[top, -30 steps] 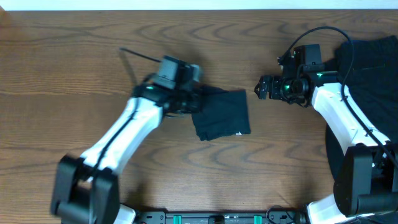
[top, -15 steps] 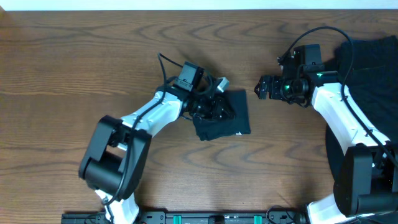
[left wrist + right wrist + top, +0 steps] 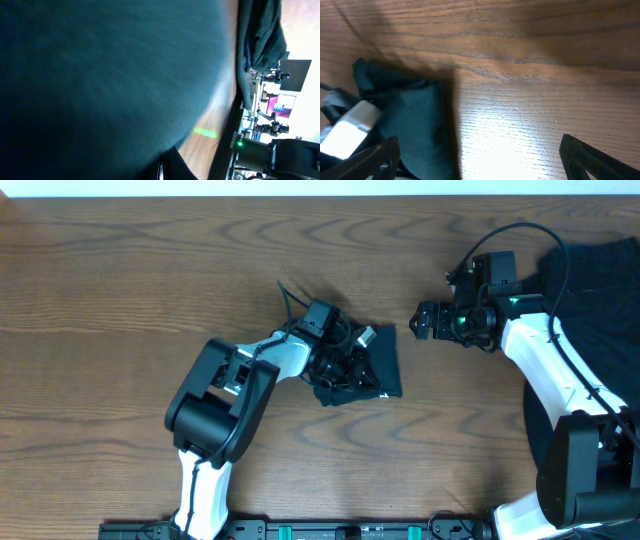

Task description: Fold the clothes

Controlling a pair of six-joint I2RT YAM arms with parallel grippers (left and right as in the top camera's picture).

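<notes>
Over the last second the left arm has drawn in toward the middle of the table (image 3: 120,300), and the left gripper (image 3: 350,358), which sat at the left edge of the folded T-shirt (image 3: 385,365), now lies on top of the shirt's left half, where the cloth looks more bunched than before. The shirt itself has stayed in the same spot, near the middle of the table and a little right of center, as a small dark folded bundle. The left gripper is closed; the left wrist camera is filled with blurred dark cloth (image 3: 100,75), so I cannot tell whether any fabric is pinched between the fingers. The right arm has not shifted. The right gripper (image 3: 418,320) hovers just beside the shirt's upper right corner, apart from it, with its jaws spread wide and nothing between them. From the right wrist camera the shirt (image 3: 415,115) lies at lower left on bare wood. A pile of dark clothes (image 3: 600,270) lies at the right edge of the table, well apart from the folded shirt.
</notes>
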